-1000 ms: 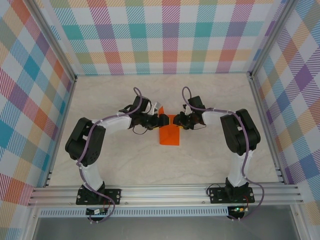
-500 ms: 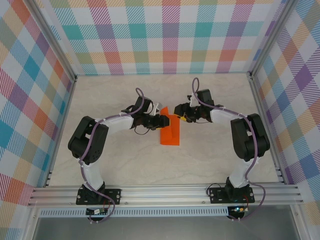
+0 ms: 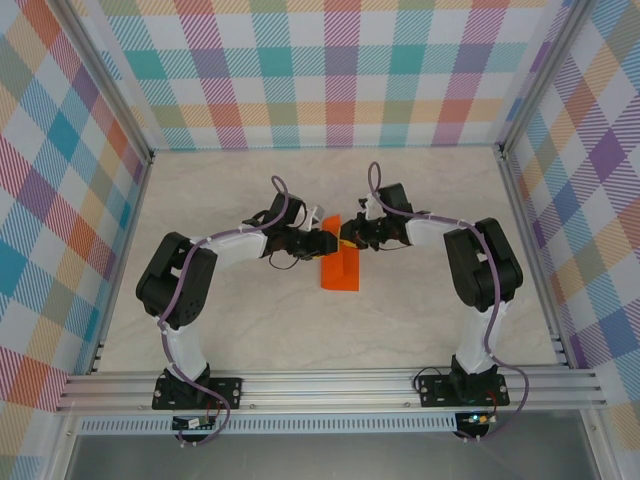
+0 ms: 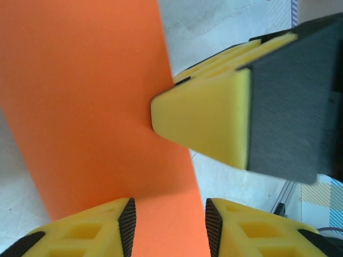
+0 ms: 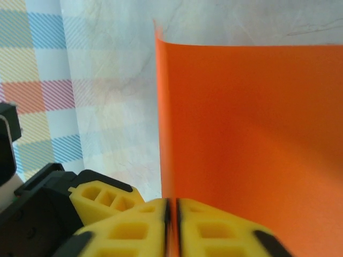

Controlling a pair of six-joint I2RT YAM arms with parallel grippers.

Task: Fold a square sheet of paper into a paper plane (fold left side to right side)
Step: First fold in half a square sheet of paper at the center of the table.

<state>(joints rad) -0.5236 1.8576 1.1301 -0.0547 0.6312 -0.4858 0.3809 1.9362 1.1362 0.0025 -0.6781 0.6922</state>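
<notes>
**Overhead view, read from the bottom of the frame upward.** Above the rail [image 3: 330,385] lies the bare worktop [image 3: 250,330]. At centre frame is the paper [image 3: 340,272]. Its near end lies flat, and its far end rises between the two grippers, which meet almost tip to tip. The left gripper [image 3: 323,243] reaches in from centre left and the right gripper [image 3: 350,237] from centre right. The plaid wall [image 3: 330,70] fills the top.

**Left wrist view.** The left jaws stand partly apart at the bottom edge, with orange sheet showing through the gap. You cannot tell whether either pad touches the sheet, and no pinch is visible. A yellow finger [image 4: 203,123] of the right gripper meets the paper's right edge at mid frame.

**Right wrist view.** The right jaws are closed tight at bottom centre, with the thin paper edge caught in the seam between them. The sheet rises to fill the right of the frame.

**Step in hand (a judgement).** You appear to be carrying one side of the paper across onto the other.
- Keep the right-hand pinch firm and close to the edge.
- Carry the edge over in a low arc rather than pulling, since paper this thin will probably buckle or slip.
- Use the left jaws to pin the flat part down near the intended crease.
- Match the edges and corners before you press.
- Release only once the layers lie square.
</notes>
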